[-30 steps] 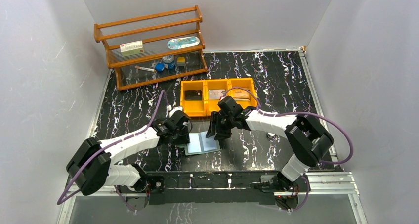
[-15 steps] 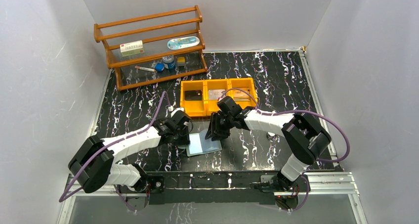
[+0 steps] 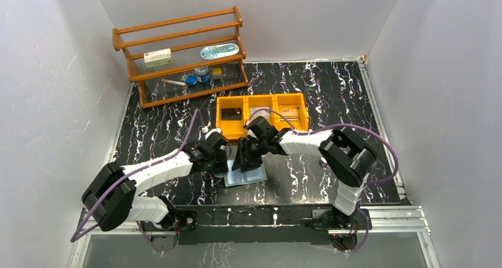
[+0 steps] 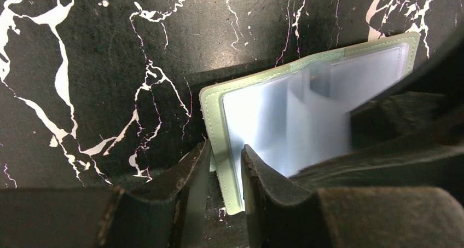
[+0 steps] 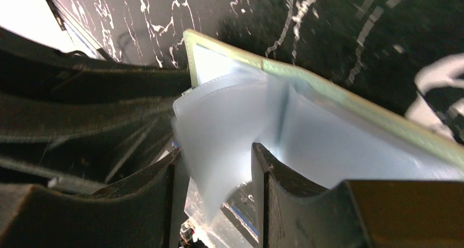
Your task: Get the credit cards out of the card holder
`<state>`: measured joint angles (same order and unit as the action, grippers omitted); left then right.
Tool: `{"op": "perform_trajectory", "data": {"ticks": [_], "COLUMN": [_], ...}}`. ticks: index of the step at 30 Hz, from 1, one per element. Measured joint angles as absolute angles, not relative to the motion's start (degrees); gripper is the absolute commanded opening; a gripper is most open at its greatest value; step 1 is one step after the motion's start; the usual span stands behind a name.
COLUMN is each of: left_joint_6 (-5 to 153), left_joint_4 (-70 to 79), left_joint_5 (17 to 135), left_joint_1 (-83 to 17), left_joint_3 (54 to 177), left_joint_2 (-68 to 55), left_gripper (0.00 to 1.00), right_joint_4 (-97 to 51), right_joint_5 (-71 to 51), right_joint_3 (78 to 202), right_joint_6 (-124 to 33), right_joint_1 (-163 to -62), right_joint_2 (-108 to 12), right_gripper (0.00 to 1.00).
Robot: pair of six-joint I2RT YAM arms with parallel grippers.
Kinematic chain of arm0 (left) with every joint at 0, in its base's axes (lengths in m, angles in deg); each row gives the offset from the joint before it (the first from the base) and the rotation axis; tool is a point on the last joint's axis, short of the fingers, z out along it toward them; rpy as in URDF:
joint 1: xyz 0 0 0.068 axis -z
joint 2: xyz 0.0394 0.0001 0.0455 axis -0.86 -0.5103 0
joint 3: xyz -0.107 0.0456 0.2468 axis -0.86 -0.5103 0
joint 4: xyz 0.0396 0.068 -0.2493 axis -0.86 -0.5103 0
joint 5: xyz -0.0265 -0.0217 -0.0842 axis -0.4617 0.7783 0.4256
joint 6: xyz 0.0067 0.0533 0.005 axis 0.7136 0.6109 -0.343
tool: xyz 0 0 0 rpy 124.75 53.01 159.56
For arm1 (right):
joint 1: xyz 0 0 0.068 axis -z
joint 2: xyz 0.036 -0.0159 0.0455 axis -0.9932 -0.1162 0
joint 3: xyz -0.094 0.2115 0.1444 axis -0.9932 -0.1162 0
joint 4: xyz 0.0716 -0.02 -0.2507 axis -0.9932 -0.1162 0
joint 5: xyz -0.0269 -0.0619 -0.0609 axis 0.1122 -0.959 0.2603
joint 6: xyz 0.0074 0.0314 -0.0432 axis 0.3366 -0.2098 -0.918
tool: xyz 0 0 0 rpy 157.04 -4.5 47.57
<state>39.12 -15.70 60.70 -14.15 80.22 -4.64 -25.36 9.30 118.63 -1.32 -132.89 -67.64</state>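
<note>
The pale teal card holder lies open on the black marbled table, its clear sleeves showing. My left gripper sits at its left edge. In the left wrist view the fingers stand apart over the green stitched rim of the card holder. My right gripper hangs over the holder's top. In the right wrist view its jaws stand apart, with a blurred clear sleeve loose between them. A tan credit card lies in the orange bin's right compartment. I see no card in the sleeves.
The orange three-compartment bin stands just behind the grippers, with a dark item in its left compartment. A wooden rack with small items fills the back left. White walls close in on both sides.
My right arm has swung left over the holder, and a clear sleeve now stands lifted between its fingers. The left gripper has narrowed on the holder's left edge.
</note>
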Motion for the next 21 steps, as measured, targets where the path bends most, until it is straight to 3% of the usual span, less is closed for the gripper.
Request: {"op": "perform_trajectory", "data": {"ticks": [9, 11, 16, 21], "left_joint_6": [38.03, 37.61, 36.35, 36.32], "left_joint_4": [-17.18, -17.42, -19.13, -18.30], "left_joint_5": [59.04, 58.65, 56.85, 56.46], "left_joint_1": [-14.15, -14.15, -14.15, -14.15], "left_joint_3": [80.02, 79.87, 79.76, 79.76], "left_joint_2": [-2.26, -2.02, -1.05, 1.81], "left_gripper": [0.27, 0.27, 0.36, 0.43], "right_joint_4": [-22.78, -22.30, -22.56, -22.83], "right_joint_5": [10.85, 10.89, 8.95, 6.19], "right_joint_3": [120.86, 120.86, 120.58, 118.39], "right_joint_6": [-0.73, -0.68, 0.30, 1.44], "right_joint_1": [-135.53, -135.53, -135.53, -135.53], "right_joint_2": [-71.88, -71.81, -71.79, -70.04], "right_gripper": [0.62, 0.58, 0.37, 0.38]}}
